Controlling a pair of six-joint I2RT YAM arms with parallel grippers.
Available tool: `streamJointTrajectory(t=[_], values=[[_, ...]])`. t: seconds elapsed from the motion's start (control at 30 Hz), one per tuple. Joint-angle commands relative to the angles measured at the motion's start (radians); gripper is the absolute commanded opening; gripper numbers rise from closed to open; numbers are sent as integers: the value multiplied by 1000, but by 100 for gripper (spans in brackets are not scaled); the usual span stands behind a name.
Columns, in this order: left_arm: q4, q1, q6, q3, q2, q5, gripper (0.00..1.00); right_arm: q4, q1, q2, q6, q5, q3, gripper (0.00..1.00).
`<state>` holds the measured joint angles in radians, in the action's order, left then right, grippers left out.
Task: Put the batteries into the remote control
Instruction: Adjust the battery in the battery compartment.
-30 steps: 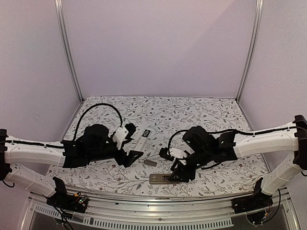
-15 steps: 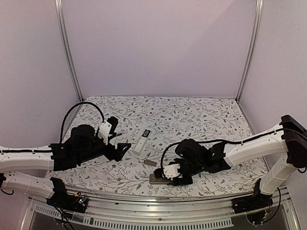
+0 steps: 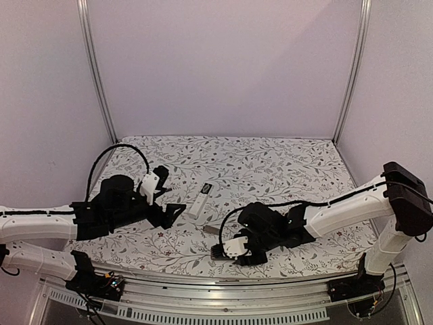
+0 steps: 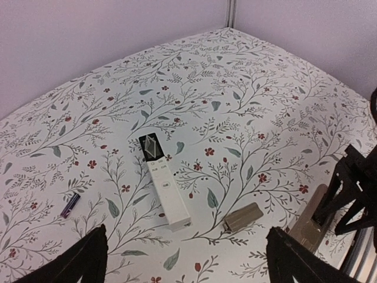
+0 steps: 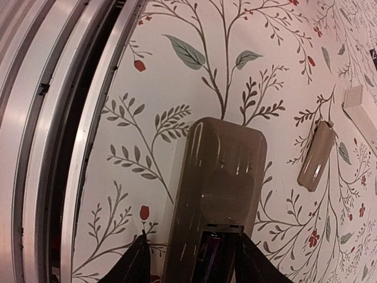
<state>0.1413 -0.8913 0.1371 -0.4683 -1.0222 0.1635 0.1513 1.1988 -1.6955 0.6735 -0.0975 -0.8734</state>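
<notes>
Robot test cell, laboratory type. Evidence: plain lilac panel walls (image 3: 223, 61) framed by silver aluminium corner posts (image 3: 97, 74); slotted aluminium front rail (image 3: 223, 298); floral-print covered table (image 3: 270, 162); two white-and-black jointed robot arms (image 3: 345, 203) mounted at its near edge.

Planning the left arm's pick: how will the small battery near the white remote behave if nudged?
The battery is a slim cylinder lying on its side, so it will probably roll when pushed sideways. It looks tiny beside the white remote, so it is likely light and easily flicked.
</notes>
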Motion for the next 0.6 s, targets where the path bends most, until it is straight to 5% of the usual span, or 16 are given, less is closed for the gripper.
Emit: streamJointTrajectory(t=[0.0, 0.57], values=[[21, 15, -16, 13, -3, -27, 93, 37, 5, 2, -11, 28, 3, 46], [22, 17, -25, 3, -30, -49, 94, 33, 7, -33, -23, 47, 11, 40]])
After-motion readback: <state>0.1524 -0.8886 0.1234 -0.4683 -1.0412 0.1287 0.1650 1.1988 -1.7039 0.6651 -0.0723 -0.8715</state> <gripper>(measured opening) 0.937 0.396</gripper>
